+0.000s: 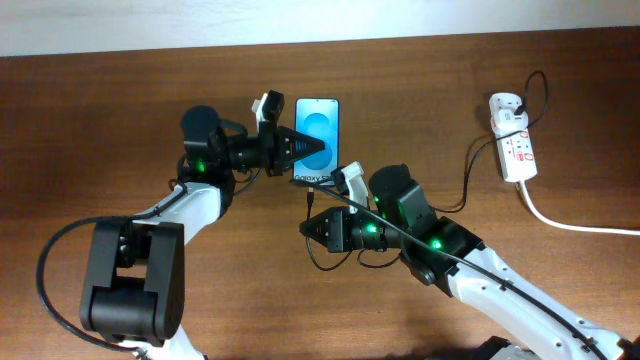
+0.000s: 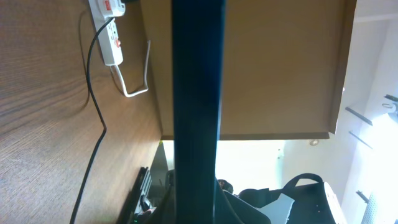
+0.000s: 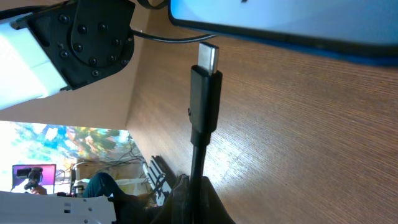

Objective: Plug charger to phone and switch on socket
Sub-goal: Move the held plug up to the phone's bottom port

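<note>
overhead: top-down, far | wrists: close, low | shared: phone

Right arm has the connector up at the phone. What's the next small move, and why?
Probably ease the right gripper forward to seat the charger in the phone. In the right wrist view its metal tip sits just short of the phone's edge, not inserted, while the left gripper holds the phone.

I'm looking down on a brown wood-grain table that is filling nearly the whole overhead view, with a pale strip running along its far edge. Beyond the table, white shelves are catching bright light, and a colourful panel is glowing; I can't tell whether it is a screen or a window.
</note>
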Robot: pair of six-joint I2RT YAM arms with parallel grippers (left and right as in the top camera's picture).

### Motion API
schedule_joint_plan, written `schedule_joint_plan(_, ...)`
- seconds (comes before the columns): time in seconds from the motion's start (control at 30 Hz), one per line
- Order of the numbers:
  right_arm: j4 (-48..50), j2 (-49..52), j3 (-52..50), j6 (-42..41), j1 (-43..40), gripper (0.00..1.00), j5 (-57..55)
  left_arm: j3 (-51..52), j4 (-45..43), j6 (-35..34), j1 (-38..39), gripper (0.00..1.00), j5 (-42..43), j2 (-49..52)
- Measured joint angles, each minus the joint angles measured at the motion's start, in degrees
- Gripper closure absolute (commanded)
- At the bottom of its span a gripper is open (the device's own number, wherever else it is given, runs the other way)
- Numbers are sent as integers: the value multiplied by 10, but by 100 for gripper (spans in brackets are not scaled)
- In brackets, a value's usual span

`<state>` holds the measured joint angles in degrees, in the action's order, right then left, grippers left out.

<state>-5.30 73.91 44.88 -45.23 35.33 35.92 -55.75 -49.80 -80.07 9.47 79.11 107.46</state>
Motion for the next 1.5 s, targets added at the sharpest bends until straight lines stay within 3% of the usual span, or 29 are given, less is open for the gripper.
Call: schedule_joint_plan(1.5, 0, 1, 0, -24, 0, 96, -14, 0, 0, -2, -31, 100, 28, 0)
